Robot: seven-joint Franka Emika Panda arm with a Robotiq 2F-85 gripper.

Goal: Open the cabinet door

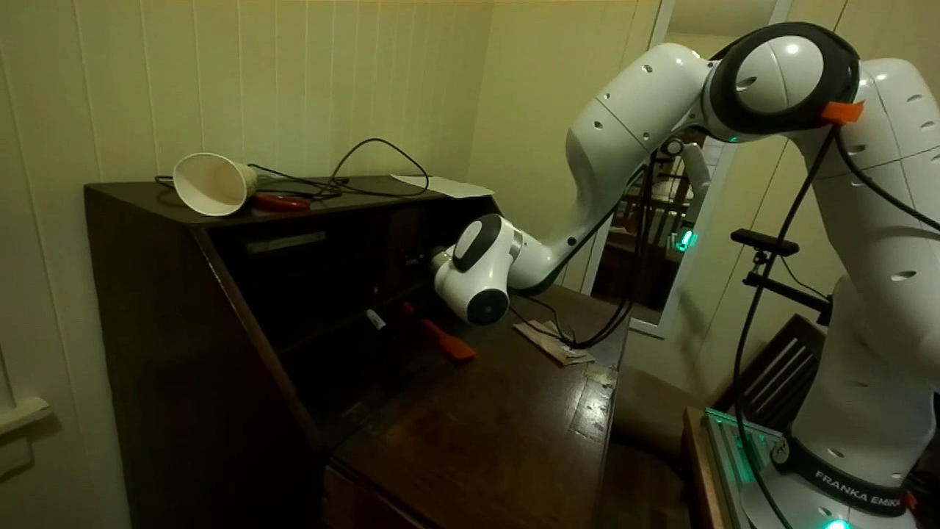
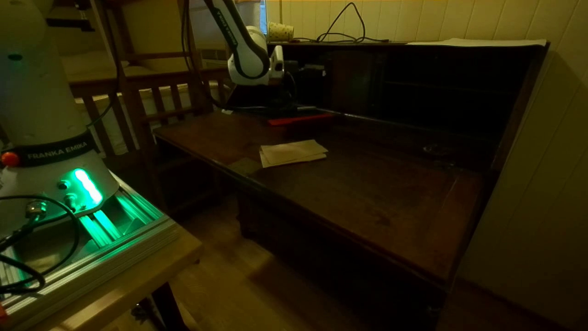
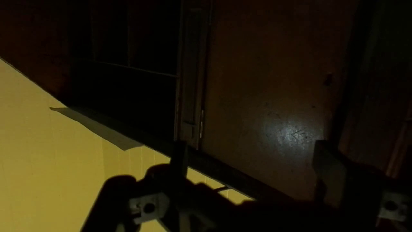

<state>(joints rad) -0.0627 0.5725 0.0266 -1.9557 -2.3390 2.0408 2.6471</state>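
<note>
The jaws stand wide apart, a brown cabinet door [image 3: 264, 83] beyond their gap; past one jaw lie dark compartments [image 3: 125, 93], a pale sheet [image 3: 98, 128] and yellow wall [image 3: 48, 161].

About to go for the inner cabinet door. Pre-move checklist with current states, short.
1. Jaws open: ok, spread wide in the wrist view.
2. Inner door closed: looks ok; locked or not, cannot tell.
3. Grip spot: cannot tell; a dark mark near the edge opposite the hinge might be a keyhole.
4. Jaws touching the door: no.
5. Lowered flap free of loose items: not ok; red-orange utensil and folded paper lie on it.
6. Cup upright: not ok; lies on its side atop the cabinet.
</note>
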